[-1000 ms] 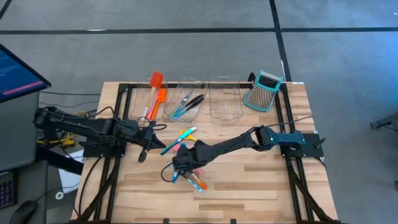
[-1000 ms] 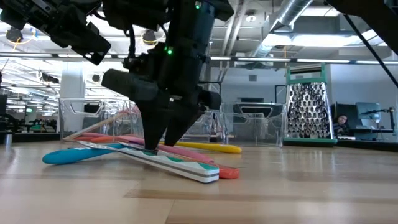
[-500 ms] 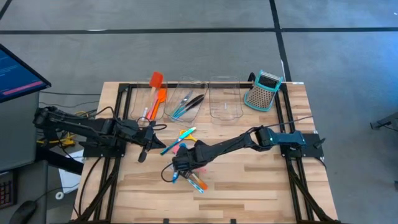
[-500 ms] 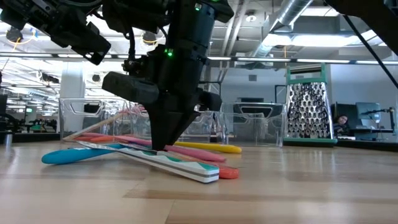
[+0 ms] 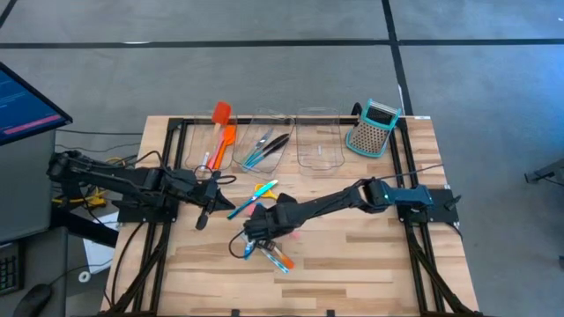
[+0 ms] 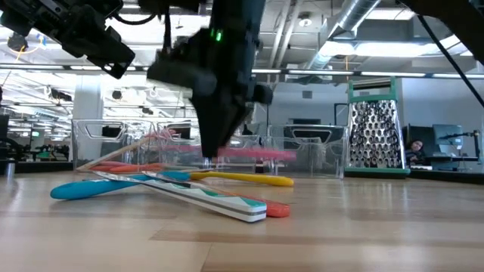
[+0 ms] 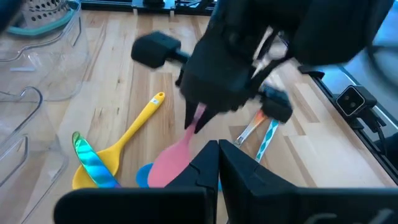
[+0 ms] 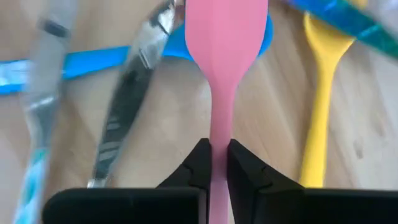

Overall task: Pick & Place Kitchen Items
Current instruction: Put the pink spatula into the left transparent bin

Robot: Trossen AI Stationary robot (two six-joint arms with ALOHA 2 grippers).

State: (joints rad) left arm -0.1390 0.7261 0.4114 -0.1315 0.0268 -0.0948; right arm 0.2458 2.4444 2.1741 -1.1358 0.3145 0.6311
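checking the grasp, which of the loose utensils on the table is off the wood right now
The pink spoon: the right gripper is shut on its handle and holds it raised, while the yellow spoon and the others lie flat.

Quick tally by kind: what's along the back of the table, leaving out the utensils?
clear bins: 3
grater: 1
Total: 4

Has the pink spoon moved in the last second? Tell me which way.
Yes. The right gripper has lifted the pink spoon off the pile; it now hangs above the yellow spoon, level with the bins behind.
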